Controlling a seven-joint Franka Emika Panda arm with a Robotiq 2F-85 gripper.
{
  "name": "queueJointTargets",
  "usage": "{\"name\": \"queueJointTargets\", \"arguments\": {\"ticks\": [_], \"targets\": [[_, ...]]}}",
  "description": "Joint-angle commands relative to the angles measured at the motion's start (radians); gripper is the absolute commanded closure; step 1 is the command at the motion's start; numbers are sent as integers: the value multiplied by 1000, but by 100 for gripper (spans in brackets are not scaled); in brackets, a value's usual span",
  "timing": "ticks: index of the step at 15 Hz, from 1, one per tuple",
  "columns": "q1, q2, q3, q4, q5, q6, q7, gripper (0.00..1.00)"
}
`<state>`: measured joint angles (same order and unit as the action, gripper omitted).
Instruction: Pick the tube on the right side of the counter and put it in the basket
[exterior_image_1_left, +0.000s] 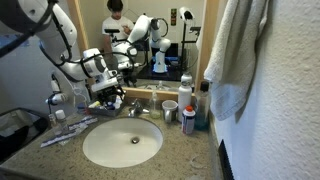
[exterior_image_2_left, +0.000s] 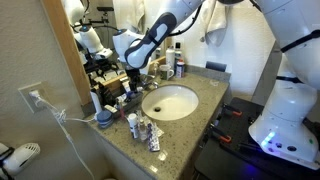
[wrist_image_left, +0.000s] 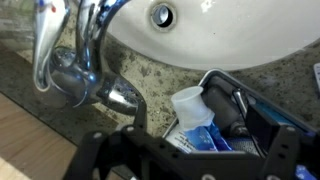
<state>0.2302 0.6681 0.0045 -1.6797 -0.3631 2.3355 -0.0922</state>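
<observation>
Hovering over the basket (wrist_image_left: 250, 90), the claw (wrist_image_left: 190, 148) gapes; tube (wrist_image_left: 197, 118) lettering blurred.

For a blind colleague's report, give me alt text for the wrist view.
The hand hangs over a dark basket of white-and-blue toiletries on a speckled counter. A chrome faucet and the white sink with its drain lie beyond.

A round white sink (exterior_image_1_left: 122, 142) was set into the speckled worktop (exterior_image_1_left: 192, 152); a chrome faucet (wrist_image_left: 72, 68) was seen behind it, and a towel (exterior_image_1_left: 238, 55) was hung nearby.
</observation>
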Motion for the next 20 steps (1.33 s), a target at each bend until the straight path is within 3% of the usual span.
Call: {"name": "queueJointTargets", "arguments": {"ticks": [1, 6, 12, 16, 20], "targets": [[-69, -119, 68, -41, 133, -134, -43, 0], [-156, -316, 109, -128, 345, -251, -63, 0], [-218, -646, 73, -402, 566, -164, -35, 0], [-214, -816, 39, -554, 567, -91, 40, 0], [-213, -909, 40, -650, 522, -31, 135, 0]]}}
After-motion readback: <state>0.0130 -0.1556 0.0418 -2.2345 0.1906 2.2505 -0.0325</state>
